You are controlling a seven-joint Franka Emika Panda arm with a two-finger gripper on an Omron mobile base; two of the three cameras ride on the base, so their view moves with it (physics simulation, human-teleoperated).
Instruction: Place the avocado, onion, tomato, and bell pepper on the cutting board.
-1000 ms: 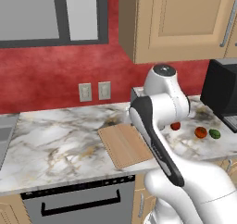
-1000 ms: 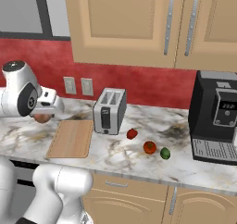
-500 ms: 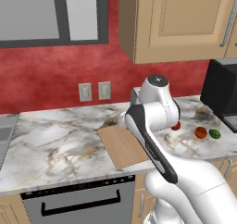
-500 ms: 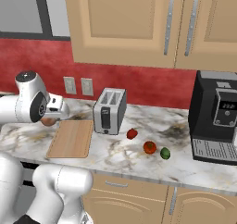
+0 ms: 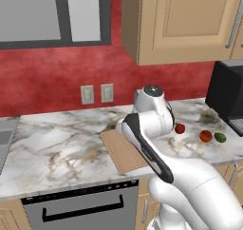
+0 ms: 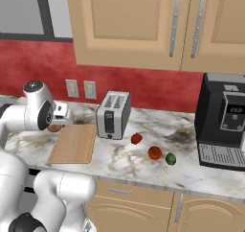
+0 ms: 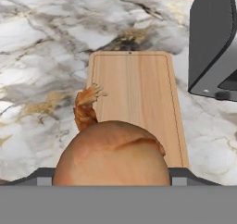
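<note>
Over the last second the arm has swung the onion point(image 7: 111, 153) from beyond the board's left edge to its near end. Seen from the hand, the onion hides most of the fingers; only their dark tips peek out on either side, clamped on it, and it hangs above the near end of the cutting board point(image 7: 134, 98). From the left base, the gripper point(image 6: 56, 126) and onion are largely blocked by the arm's round joint. The board lies bare on the marble counter point(image 6: 119, 161), with the toaster point(image 6: 113, 115) just beside its far right corner. Farther right, well apart from the board, sit the bell pepper point(image 6: 137, 138), tomato point(image 6: 154, 152) and avocado point(image 6: 170, 158), near the coffee machine point(image 6: 222, 121).
</note>
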